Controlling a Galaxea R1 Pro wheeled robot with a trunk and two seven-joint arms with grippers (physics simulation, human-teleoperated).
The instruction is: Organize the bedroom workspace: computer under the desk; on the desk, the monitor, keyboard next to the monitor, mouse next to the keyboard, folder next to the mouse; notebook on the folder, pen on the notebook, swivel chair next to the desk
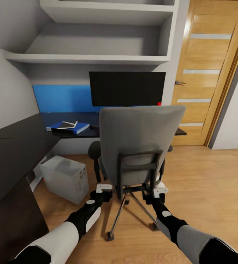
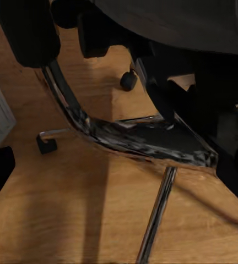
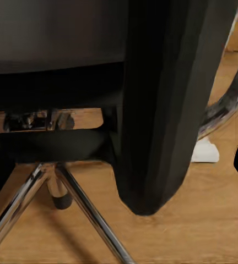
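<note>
- Swivel chair (image 1: 141, 146) stands with its back to you, drawn in toward the front edge of the desk (image 1: 16, 146), between you and the monitor (image 1: 127, 88).
- Your left pincer (image 1: 104, 187) and right pincer (image 1: 160, 190) sit low at either side of the chair's back frame, just behind the seat; whether each is spread or pressed together, you cannot tell from these pictures.
- On the desk, toward its back corner, the blue folder (image 1: 81, 128) lies with the notebook (image 1: 65, 125) on top and the pen (image 1: 75, 123) on that.
- The computer (image 1: 65, 178) stands on the floor at the desk's edge, partly beneath it, left of the chair.
- Risk: the chair is on castors, so an uneven push from one arm would probably swing it rather than roll it straight.
- Risk: a chrome leg (image 2: 157, 212) could catch the computer if the chair drifts left.
- Risk: a hard shove may drive the seat against the desk edge and jolt the stack.
- The floor (image 1: 207, 190) is smooth light wood, so expect easy rolling.
- The room has grey shelves (image 1: 89, 57) above the desk and a wooden door (image 1: 207, 73) to the right.
</note>
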